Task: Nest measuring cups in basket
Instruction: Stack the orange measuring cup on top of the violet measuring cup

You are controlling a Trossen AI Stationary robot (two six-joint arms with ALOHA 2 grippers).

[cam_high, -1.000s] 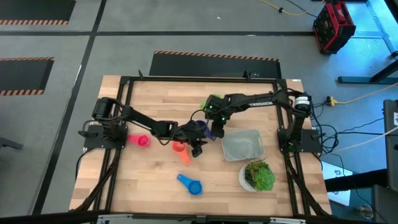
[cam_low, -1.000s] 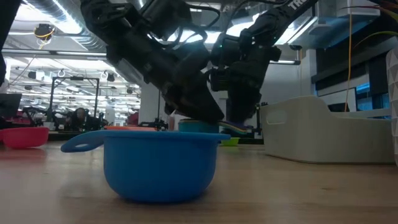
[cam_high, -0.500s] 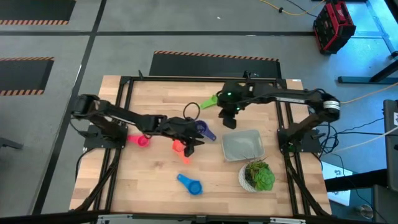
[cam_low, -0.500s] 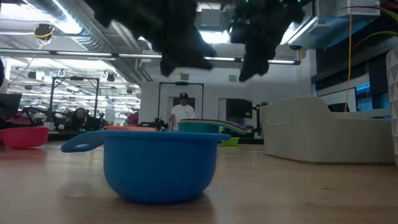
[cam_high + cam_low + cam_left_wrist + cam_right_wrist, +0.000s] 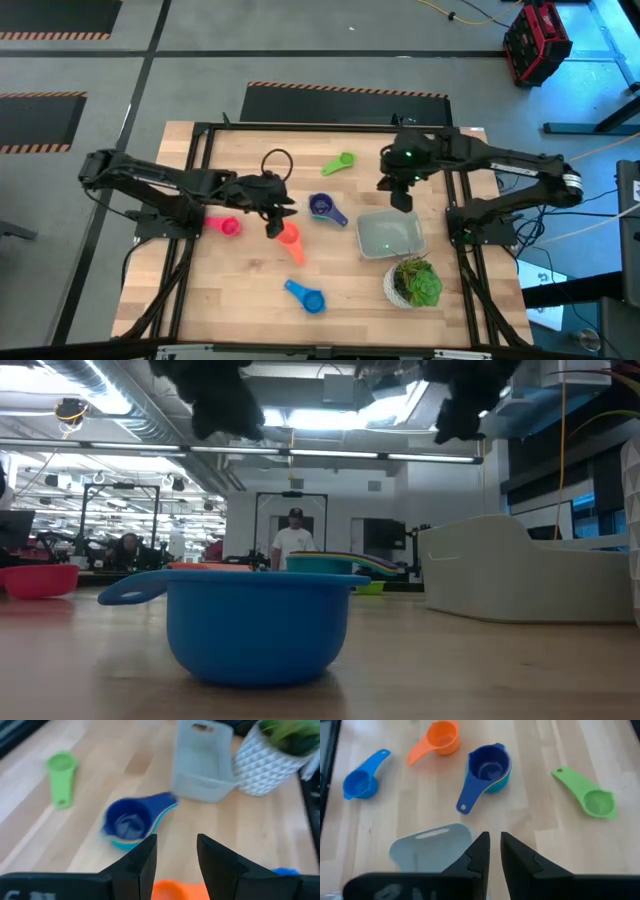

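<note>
Both arms have pulled back from the middle of the table. The left gripper point(image 5: 272, 212), fingers apart and empty, now hovers left of centre by the orange cup point(image 5: 289, 238). The right gripper point(image 5: 400, 196), nearly shut and empty, sits above the basket point(image 5: 390, 234), right of centre. The nested purple stack point(image 5: 322, 207) lies freed at centre, outside the basket.

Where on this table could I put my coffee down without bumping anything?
Bare wood lies along the near edge left of the blue cup, and along the far edge behind the green cup. The middle is crowded: the stacked purple cup, orange cup, basket.
</note>
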